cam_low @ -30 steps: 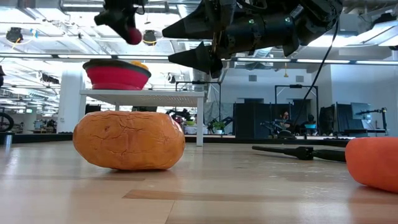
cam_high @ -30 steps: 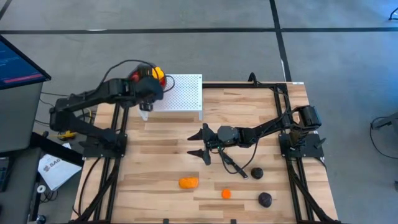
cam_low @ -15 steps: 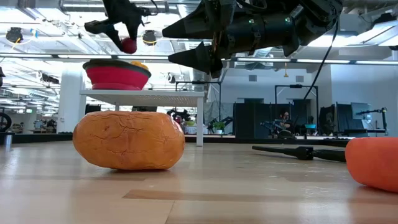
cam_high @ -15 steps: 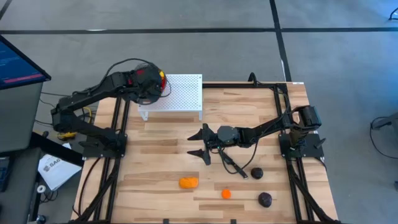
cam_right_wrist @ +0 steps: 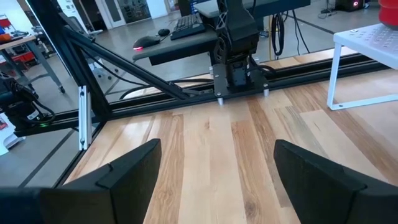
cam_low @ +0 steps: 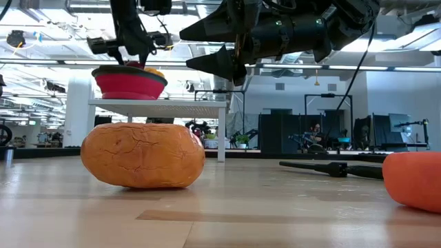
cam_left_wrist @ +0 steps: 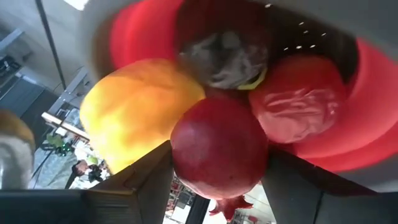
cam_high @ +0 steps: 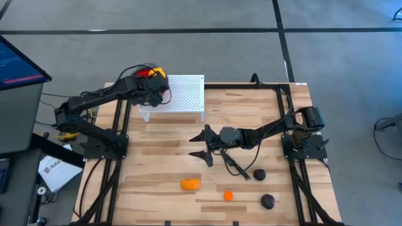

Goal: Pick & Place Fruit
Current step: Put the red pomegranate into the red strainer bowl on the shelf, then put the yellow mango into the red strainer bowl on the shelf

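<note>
Two dark jointed arms (cam_high: 94, 100) with looping black cables.

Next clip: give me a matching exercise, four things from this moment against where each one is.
Things:
1. dark red round toy fruit
2. large orange oblong toy fruit
3. slim black-handled knife
4. right hand

Places:
A. hovering open above the middle of the wooden table
B. lying flat on the table beside a small dark round toy fruit
C. between the fingers of the left hand, over the red bowl-shaped colander
D. resting on the table, closest to the low camera

Pairs: 1-C, 2-D, 3-B, 4-A
</note>
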### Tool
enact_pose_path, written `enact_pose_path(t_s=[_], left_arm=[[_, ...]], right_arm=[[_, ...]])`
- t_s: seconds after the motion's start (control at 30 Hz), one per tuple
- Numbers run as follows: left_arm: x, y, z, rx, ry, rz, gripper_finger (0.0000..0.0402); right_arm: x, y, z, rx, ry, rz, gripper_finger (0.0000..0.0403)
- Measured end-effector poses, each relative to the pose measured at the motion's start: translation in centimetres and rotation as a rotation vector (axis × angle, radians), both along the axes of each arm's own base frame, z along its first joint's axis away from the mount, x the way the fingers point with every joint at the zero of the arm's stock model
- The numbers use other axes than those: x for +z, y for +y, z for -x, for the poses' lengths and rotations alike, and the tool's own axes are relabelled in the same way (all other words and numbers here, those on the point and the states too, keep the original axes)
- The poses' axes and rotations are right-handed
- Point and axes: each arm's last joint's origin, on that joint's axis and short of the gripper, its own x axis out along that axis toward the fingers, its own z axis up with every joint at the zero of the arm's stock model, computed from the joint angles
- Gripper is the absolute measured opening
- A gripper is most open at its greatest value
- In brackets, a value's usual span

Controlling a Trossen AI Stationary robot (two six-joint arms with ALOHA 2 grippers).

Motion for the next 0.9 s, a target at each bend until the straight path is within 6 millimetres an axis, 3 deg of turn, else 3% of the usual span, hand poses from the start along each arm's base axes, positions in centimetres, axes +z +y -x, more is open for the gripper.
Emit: enact_pose_path(t_s=[0.5,0.9], left_arm=[[-1.5,0.1,-0.2,0.006,-0.005,-0.005,0.0261],[0.9,-0.9,1.8,0.02,-0.098,-0.096,0.0262]], right_arm=[[0.0,0.0,0.0,0.0,0.0,0.0,0.0306],[0.1,0.0,0.0,0.0,-0.011,-0.002,0.0306]])
